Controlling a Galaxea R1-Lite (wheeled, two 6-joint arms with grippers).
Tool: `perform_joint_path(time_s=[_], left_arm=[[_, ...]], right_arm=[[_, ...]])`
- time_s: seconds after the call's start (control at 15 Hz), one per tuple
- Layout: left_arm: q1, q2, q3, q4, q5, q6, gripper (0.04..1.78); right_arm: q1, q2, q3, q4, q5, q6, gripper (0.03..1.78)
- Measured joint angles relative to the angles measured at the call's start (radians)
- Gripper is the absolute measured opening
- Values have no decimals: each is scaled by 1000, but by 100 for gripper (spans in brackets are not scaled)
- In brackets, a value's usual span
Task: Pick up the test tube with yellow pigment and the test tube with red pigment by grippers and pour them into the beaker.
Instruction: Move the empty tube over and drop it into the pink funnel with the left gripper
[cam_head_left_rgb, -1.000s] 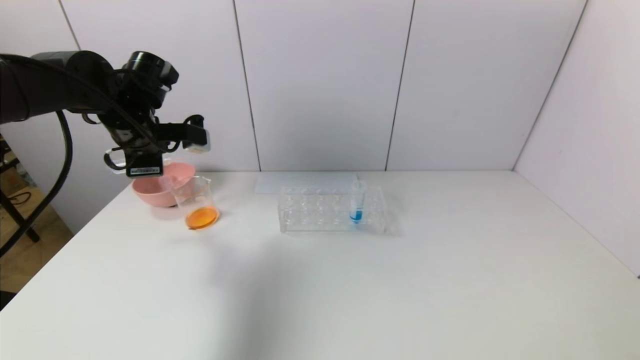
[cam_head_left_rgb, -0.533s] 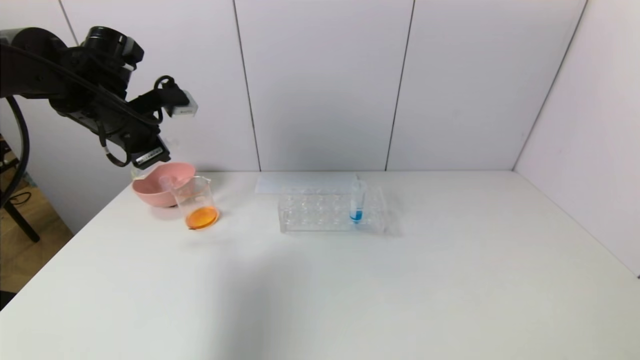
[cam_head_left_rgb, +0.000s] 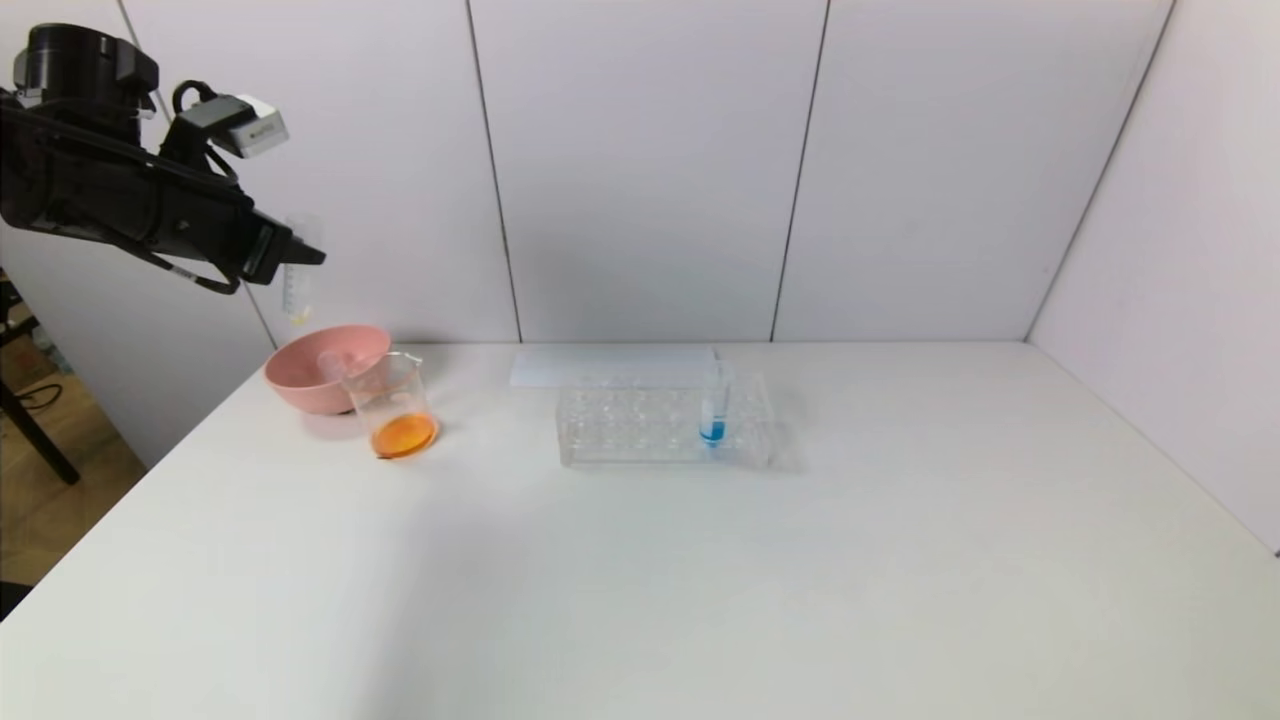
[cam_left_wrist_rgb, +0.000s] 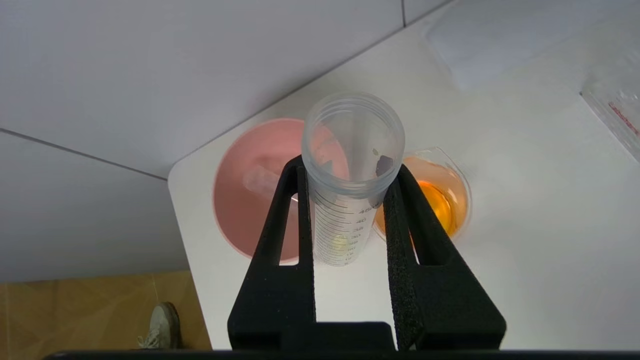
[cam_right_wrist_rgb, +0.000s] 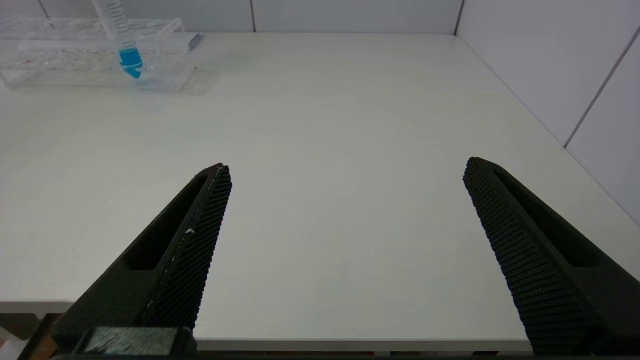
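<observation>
Clear plastic, nearly drained with only a yellow trace at its tip, the test tube with yellow pigment hangs upright, clamped between the fingers of the left gripper, high above the pink bowl and the beaker of orange liquid. A slackened grip here could drop it onto either, likely tipping the beaker. Far from both, the right gripper idles with jaws spread wide over the table's near edge.

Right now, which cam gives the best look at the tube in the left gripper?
Left wrist view: the test tube with yellow pigment fills the centre, clamped in the left gripper, open mouth, graduations and yellow residue visible. Head view shows the tube small and faint against the wall, held above the pink bowl. Right wrist view doesn't show it.
</observation>
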Motion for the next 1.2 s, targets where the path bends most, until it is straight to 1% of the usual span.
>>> perform_joint_path(time_s=[0.13, 0.4, 0.8, 1.2], left_arm=[[33, 0, 23, -118, -6, -53, 43], [65, 26, 32, -240, -7, -130, 43], [74, 95, 155, -490, -7, -422, 43], [86, 185, 154, -519, -6, -480, 43]], right_arm=[[0, 0, 0, 0, 0, 0, 170], [0, 0, 0, 0, 0, 0, 170], [0, 0, 0, 0, 0, 0, 170], [0, 0, 0, 0, 1, 0, 170]])
